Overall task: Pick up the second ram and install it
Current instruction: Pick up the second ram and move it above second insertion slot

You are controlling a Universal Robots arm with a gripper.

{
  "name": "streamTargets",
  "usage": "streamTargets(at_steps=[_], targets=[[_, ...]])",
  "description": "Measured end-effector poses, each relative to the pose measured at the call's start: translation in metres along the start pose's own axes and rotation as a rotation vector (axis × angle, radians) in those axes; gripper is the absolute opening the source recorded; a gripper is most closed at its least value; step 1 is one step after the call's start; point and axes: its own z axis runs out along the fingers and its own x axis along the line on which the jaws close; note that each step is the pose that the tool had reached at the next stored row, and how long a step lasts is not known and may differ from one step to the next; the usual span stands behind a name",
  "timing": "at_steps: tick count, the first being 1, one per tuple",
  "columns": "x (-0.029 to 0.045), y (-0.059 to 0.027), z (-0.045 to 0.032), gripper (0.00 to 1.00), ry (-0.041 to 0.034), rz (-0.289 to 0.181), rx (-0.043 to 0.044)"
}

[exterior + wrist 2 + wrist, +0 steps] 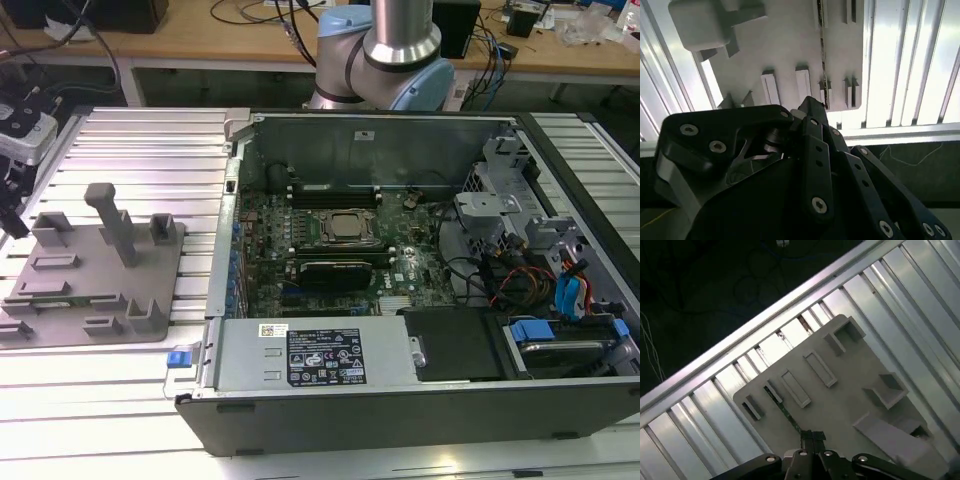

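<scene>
Second ram point(783, 409), green strip, lying in grey holder tray point(845, 405), at nine o'clock of open case point(400, 400) in exterior view. Tool point(813, 436) poised over one end, tips pressed together, empty; partly cut off at exterior view's left edge.

Ribbed metal table point(130, 150) carrying two items. A grey tray point(100, 270) with posts and slots lies flat on the ribs at the exterior view's left. Just beside it, toward the exterior view's right, an open computer case point(400, 420) rests on the same surface, with more ribbed panel beyond its far side. In both wrist views the tray point(785, 45) point(840, 405) lies near the table's point(920, 60) point(920, 300) edge rail.
</scene>
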Motion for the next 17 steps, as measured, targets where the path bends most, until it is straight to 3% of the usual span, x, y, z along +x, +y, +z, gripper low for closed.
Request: streamTargets(at_steps=[4, 7, 9, 13, 17], targets=[[0.0, 0.0, 0.0003, 0.08, 0.0089, -0.195, -0.0045], [0.0, -0.0001, 0.0006, 0.08, 0.0121, -0.268, -0.0062], [0.0, -0.0001, 0.0011, 0.08, 0.017, -0.376, -0.0087], [0.0, -0.0001, 0.0021, 0.08, 0.0216, -0.477, -0.0112], [0.0001, -0.0001, 0.0024, 0.08, 0.0222, -0.49, -0.0114]])
